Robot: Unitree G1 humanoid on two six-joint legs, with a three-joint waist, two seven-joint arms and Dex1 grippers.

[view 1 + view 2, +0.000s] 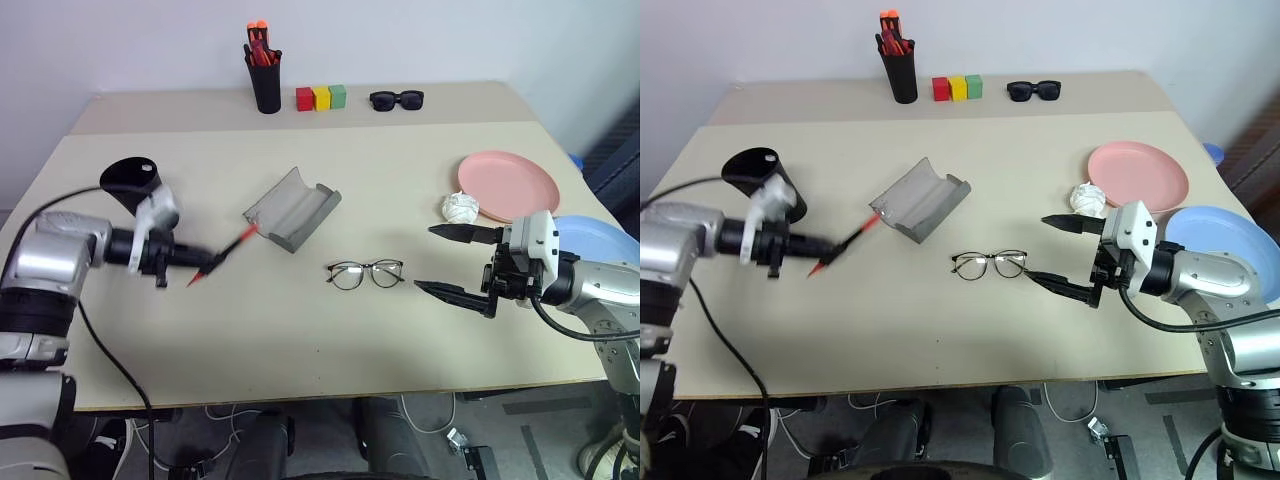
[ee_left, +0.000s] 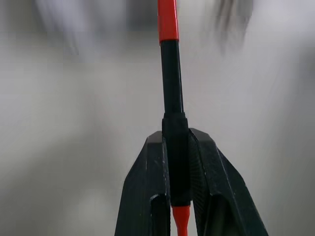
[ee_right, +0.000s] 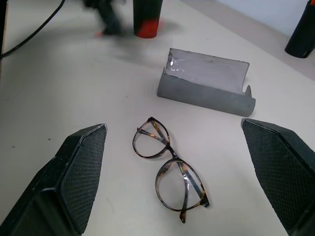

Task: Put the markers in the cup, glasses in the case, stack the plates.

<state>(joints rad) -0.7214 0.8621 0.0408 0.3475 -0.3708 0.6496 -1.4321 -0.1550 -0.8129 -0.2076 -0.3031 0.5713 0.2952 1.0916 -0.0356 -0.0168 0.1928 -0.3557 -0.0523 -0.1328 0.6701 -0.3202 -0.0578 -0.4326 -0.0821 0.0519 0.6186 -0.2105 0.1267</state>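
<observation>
My left gripper [image 1: 200,262] has its two black fingers clamped on the slim black marker with red-orange ends [image 1: 222,256], held just above the beige bench [image 1: 300,330] near its left edge. The wide tapered black plastic cup [image 1: 131,184] stands just behind that gripper, by the left edge. My right gripper [image 1: 446,262] hangs with its fingers spread wide and nothing between them, near the right edge. The thin wire-framed eyeglasses with clear round lenses [image 1: 365,273] lie just to the left of it, mid-bench. The grey felt case [image 1: 291,207] lies open behind them. The salmon pink round plate [image 1: 509,185] sits towards the far right corner; the light blue plate [image 1: 1225,238] is at the right edge.
</observation>
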